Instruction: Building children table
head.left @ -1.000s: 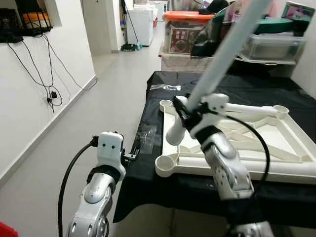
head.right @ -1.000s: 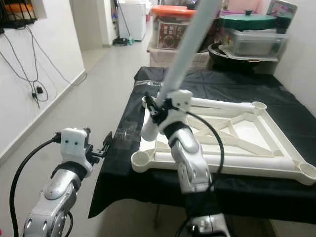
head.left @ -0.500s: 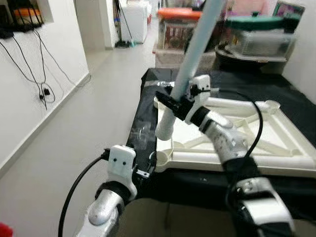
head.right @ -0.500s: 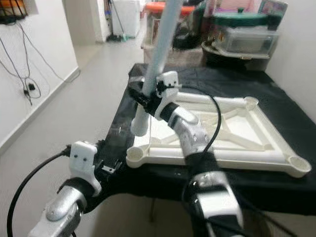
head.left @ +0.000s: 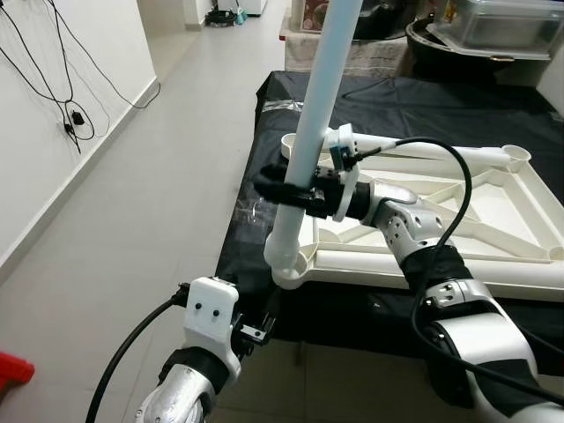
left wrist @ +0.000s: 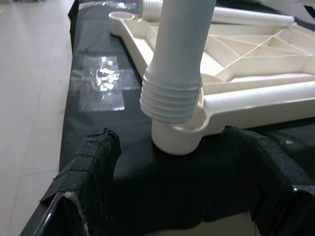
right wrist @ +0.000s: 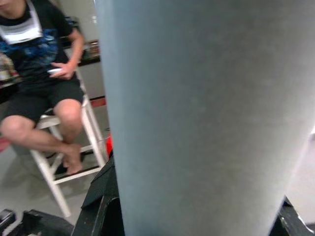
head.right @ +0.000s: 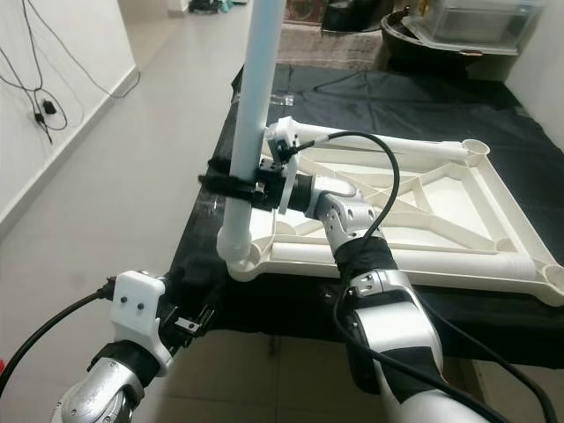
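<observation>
- We see the white table frame lying upside down on the black-covered table, its near-left corner socket right at the cloth's near-left edge.
- The pale table leg stands nearly upright, tilted a little toward 1 o'clock, with its ribbed threaded end resting on that corner socket; we cannot tell whether any thread has entered it.
- Our right gripper is clamped around the leg just above its flared lower part, one black finger wrapping the tube's front.
- From the right wrist view the leg looms close, and at 9 o'clock a person sits on a white stool.
- Our left gripper hangs higher than the table's near edge at about 7 o'clock from the socket, its taped fingers spread apart with nothing between them, just short of the cloth's overhang.
- Open floor runs along the table's left side toward 11 o'clock, bounded by a white wall with dangling cables.
- A clear plastic bag lies flat on the cloth at 10 o'clock from the socket, near the table's left edge.
- At 12 to 1 o'clock beyond the table stand a clear lidded storage box and a dark basin; we cannot make out their contents.
</observation>
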Robot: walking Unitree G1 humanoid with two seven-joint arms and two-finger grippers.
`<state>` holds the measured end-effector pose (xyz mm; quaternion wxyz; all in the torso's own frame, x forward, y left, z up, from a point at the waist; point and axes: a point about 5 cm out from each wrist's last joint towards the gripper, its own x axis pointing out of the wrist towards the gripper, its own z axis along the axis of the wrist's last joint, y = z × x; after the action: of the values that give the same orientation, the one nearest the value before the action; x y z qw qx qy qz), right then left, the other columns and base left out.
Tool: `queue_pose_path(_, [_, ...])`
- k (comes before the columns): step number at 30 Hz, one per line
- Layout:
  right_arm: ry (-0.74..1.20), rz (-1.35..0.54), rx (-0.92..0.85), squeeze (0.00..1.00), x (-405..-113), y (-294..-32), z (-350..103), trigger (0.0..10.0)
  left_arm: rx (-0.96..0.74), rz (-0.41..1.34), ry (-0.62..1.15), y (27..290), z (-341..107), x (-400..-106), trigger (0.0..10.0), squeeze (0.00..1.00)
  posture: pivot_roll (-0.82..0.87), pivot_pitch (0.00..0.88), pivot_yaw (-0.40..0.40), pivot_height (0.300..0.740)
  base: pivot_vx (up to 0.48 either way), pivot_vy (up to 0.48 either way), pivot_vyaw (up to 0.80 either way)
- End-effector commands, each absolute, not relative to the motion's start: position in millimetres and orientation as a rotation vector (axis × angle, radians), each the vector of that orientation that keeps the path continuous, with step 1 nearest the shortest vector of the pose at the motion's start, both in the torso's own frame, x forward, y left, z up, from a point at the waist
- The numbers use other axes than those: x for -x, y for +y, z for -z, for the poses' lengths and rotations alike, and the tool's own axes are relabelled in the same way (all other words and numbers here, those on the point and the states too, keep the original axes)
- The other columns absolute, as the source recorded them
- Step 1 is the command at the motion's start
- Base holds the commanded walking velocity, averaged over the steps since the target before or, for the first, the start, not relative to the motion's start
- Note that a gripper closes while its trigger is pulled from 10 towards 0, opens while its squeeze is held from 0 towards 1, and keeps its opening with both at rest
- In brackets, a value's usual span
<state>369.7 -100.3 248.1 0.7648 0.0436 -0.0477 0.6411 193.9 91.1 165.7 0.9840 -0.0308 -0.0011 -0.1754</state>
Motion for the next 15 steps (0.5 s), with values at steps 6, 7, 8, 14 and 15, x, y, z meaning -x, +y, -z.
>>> queue_pose_path(6, [-0.129, -1.469, -0.020, 0.00, -368.1, -100.7, -253.9, 10.0, 0.076, 0.362, 0.026, 85.4, -164.7, -187.8, 10.0, 0.00, 0.13, 0.207, -0.052, 0.740, 0.000, 0.000, 0.00])
queue_pose_path(7, [-0.125, -1.473, -0.008, 0.00, -368.0, -100.0, -252.9, 10.0, 0.077, 0.363, 0.026, 84.9, -165.3, -187.6, 10.0, 0.00, 0.13, 0.209, -0.054, 0.740, 0.000, 0.000, 0.00])
queue_pose_path(8, [-0.122, -1.476, 0.009, 0.00, -368.1, -99.5, -252.0, 10.0, 0.076, 0.365, 0.026, 84.6, -165.6, -187.1, 10.0, 0.00, 0.13, 0.213, -0.054, 0.740, 0.000, 0.000, 0.00])
queue_pose_path(14, [-0.109, -1.497, 0.060, 0.00, -370.2, -104.2, -249.2, 10.0, 0.074, 0.354, 0.038, 85.4, -166.5, -183.1, 10.0, 0.00, 0.13, 0.217, -0.060, 0.740, 0.000, 0.000, 0.00])
queue_pose_path(15, [-0.110, -1.497, 0.064, 0.00, -370.5, -104.9, -249.5, 10.0, 0.075, 0.353, 0.040, 85.3, -166.5, -182.9, 10.0, 0.00, 0.13, 0.217, -0.060, 0.740, 0.000, 0.000, 0.00])
